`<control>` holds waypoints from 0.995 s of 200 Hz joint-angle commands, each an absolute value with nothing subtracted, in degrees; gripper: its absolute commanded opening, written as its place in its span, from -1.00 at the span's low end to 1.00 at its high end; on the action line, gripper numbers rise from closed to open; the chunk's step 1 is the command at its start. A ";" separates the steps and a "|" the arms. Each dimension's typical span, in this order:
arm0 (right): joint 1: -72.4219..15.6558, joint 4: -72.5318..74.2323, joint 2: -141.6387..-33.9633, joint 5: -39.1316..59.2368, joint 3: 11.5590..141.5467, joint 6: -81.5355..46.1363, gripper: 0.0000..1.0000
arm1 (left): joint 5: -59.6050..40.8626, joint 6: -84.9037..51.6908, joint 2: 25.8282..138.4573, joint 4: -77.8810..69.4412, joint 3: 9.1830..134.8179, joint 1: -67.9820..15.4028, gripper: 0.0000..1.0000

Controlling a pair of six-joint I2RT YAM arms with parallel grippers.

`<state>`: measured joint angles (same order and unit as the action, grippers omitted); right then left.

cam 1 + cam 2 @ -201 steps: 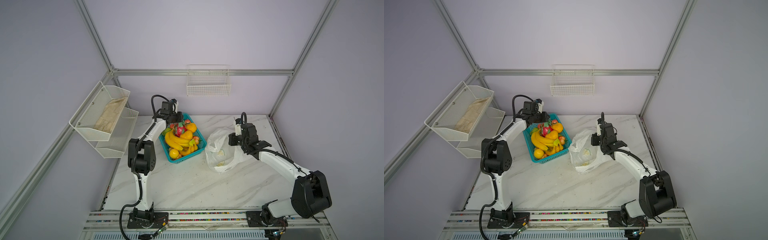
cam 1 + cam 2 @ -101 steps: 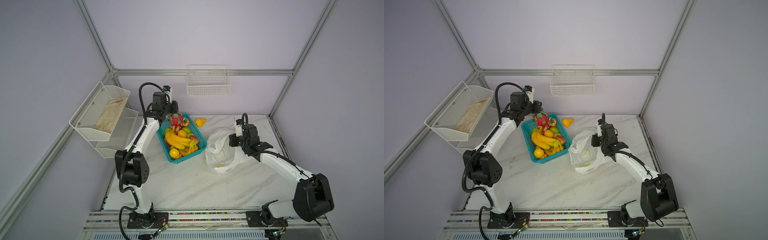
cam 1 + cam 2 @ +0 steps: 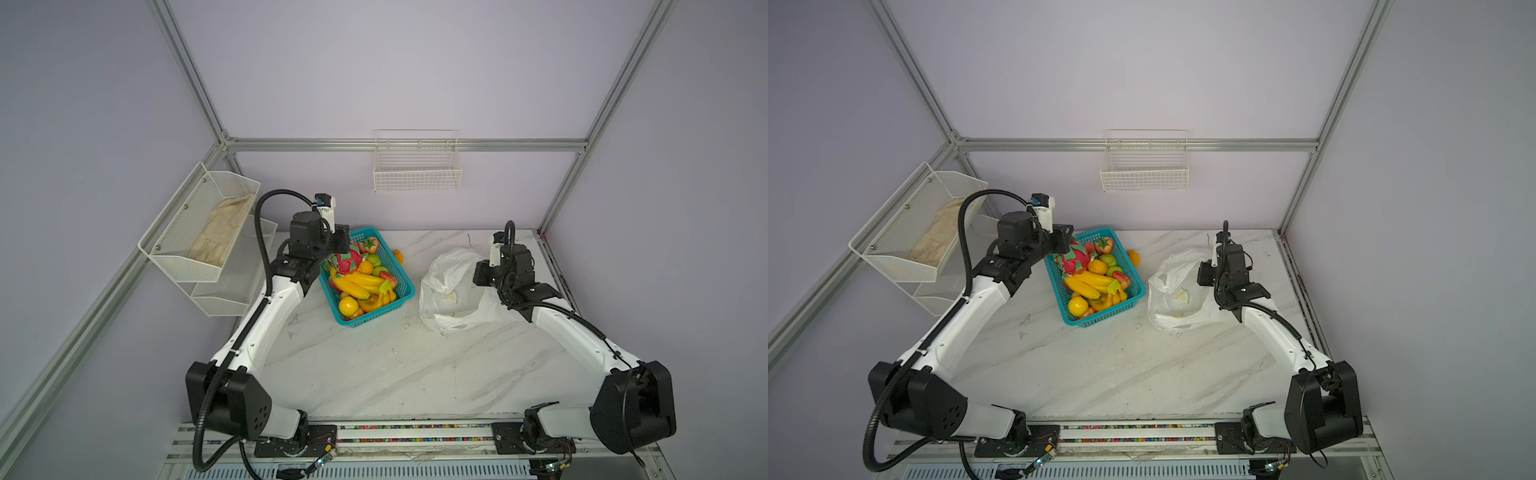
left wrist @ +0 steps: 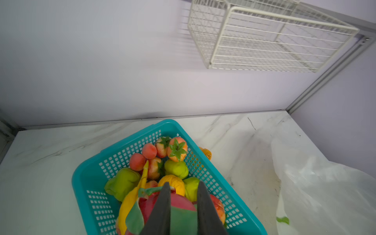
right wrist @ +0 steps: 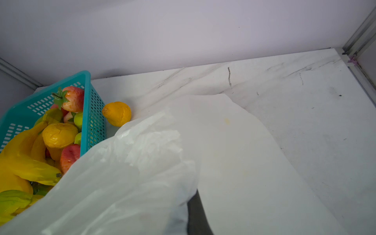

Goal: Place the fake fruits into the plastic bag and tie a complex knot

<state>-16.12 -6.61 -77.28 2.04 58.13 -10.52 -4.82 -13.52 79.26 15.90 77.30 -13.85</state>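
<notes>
Both top views show my left gripper point(image 3: 343, 244) point(image 3: 1065, 242) over the far left of the teal basket point(image 3: 409, 287) point(image 3: 1140, 291). It is shut on the pink-green dragon fruit point(image 3: 348, 262) point(image 3: 1076, 258) point(image 4: 183, 204), held well above the other fake fruits, among them bananas point(image 3: 360, 283). One orange fruit point(image 3: 398, 255) point(image 5: 117, 113) lies on the table right of the basket. The white plastic bag point(image 3: 449, 286) point(image 3: 1173, 291) point(image 5: 142, 173) sits right of the basket, mouth raised. My right gripper point(image 3: 482, 274) point(image 3: 1204, 275) is shut on its right rim; one finger point(image 5: 196, 215) shows under the film.
A white mesh shelf point(image 3: 174, 249) with a beige cloth point(image 3: 220, 232) hangs on the left wall, close to my left arm. A white wire basket point(image 3: 417, 174) hangs on the back wall. Metal frame posts stand at the table's back corners.
My left gripper has lifted the dragon fruit out of the pile and the arm has swung up and to the front. An orange fruit has landed on the table right of the basket. The right arm has moved a little.
</notes>
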 commanded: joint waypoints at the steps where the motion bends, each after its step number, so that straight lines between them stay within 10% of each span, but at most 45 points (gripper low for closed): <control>1: -16.51 -6.66 -79.45 4.83 60.15 -11.77 -1.00 | -7.86 -16.50 70.15 4.54 72.91 -19.86 -1.00; 199: -15.23 -9.58 -81.09 22.65 64.42 -14.64 -1.00 | -14.84 -20.67 74.57 -1.95 66.69 -39.00 -1.00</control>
